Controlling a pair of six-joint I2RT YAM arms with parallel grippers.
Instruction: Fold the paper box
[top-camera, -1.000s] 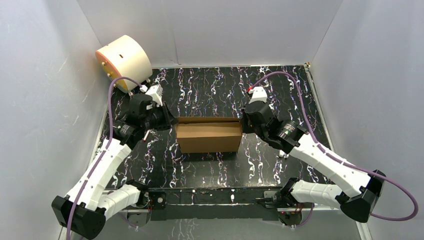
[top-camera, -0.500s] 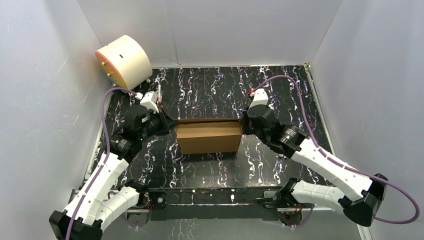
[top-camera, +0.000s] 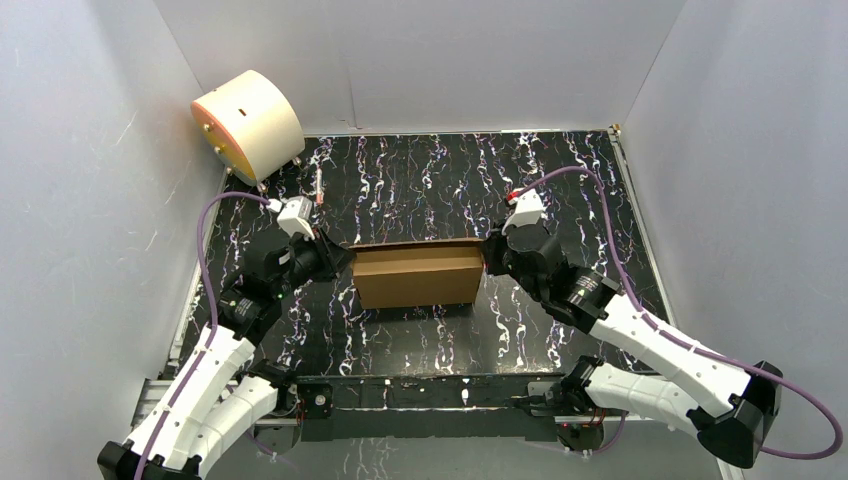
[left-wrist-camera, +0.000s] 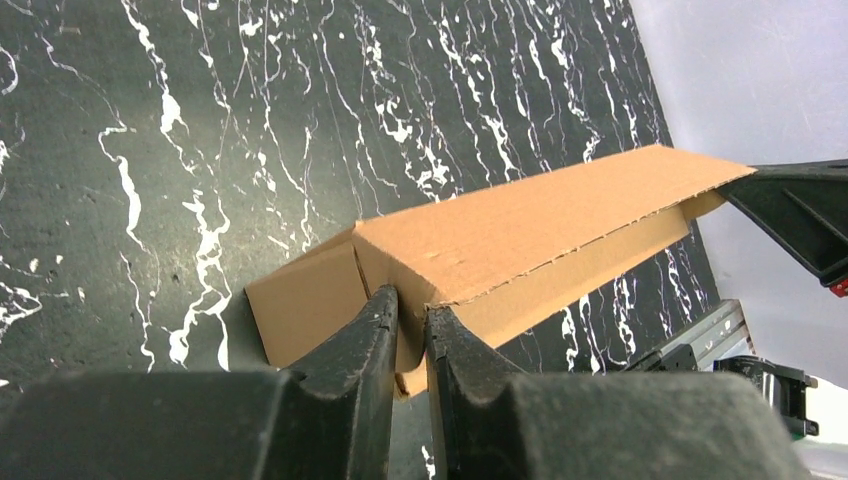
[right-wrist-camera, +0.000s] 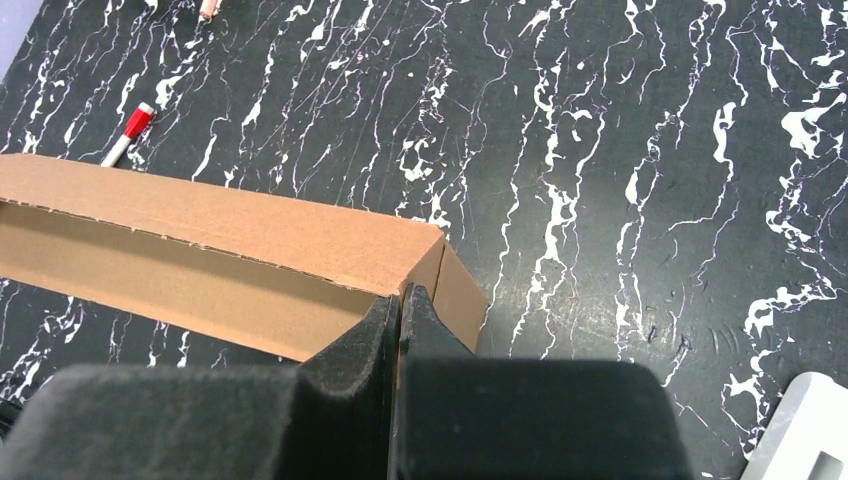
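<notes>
Over the last second the left arm has drawn back toward its base and its wrist has dropped lower, so the left pincer (top-camera: 343, 255) now meets the left end of the box (top-camera: 415, 278) from a flatter angle. The right arm has also turned a little at the wrist, while the box itself has barely shifted.

The brown cardboard box lies at the middle of the black marbled worktop (top-camera: 420, 180), long side facing the arms, held between the two pincers. In the left wrist view the left pincer's fingers are nearly together, clamped on the cardboard at the box's end corner, where the top panel meets the end flap. The top panel's long edge stands slightly lifted, showing a gap beneath. In the right wrist view the right pincer (right-wrist-camera: 403, 297) is pressed almost shut on the thin upright end wall at the opposite corner — the box's inside is open to that camera.

A cream drum (top-camera: 248, 122) sits at the far left corner, and a red-capped pen (right-wrist-camera: 128, 132) lies beyond the box.
</notes>
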